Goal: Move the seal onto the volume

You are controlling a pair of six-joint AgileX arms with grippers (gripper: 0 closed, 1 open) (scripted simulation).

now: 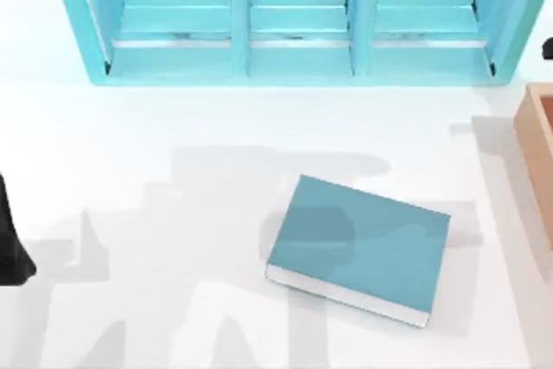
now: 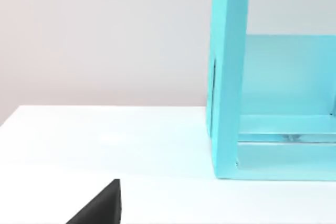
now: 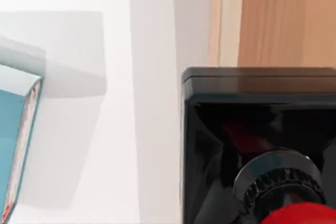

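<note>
**Seal handling: grip at the red knob**

We cannot tell how our right jaws stand. The seal (image 3: 262, 166) sits close under our right wrist, probably held. It looks rigid, light, glossy: grip the red knob. The volume (image 1: 359, 248) lies mid-table; left arm parked at the left edge.

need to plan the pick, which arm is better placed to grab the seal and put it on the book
Right, likely. The right wrist view shows the seal close up, black block and red knob, beside a wooden box, with the book nearby. The left arm sits at the table's left edge, facing the shelf unit.
</note>
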